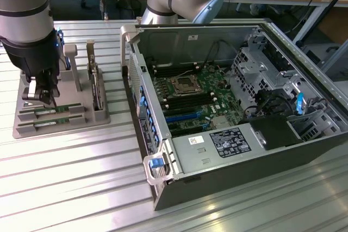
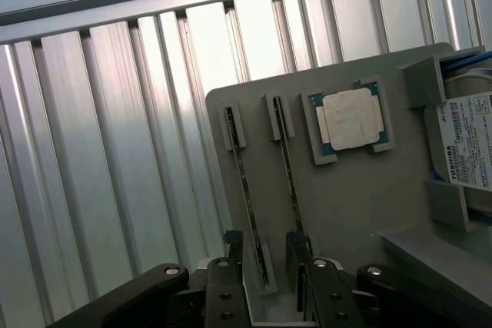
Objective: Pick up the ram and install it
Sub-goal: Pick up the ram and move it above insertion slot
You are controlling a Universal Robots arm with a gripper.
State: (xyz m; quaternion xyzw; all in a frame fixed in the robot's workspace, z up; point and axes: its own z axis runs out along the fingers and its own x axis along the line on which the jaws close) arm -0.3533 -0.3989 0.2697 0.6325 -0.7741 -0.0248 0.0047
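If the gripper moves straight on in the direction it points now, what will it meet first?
Probably the ram in the grey holder: the open gripper is lined up over that stick. How near it is, I cannot tell.

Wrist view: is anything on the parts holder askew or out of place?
Nothing stands out. Both ram sticks sit on edge, parallel, in their slots on the grey holder; the processor chip lies flat in its recess, and the hard drive stands beside it. The open gripper hangs over the sticks.
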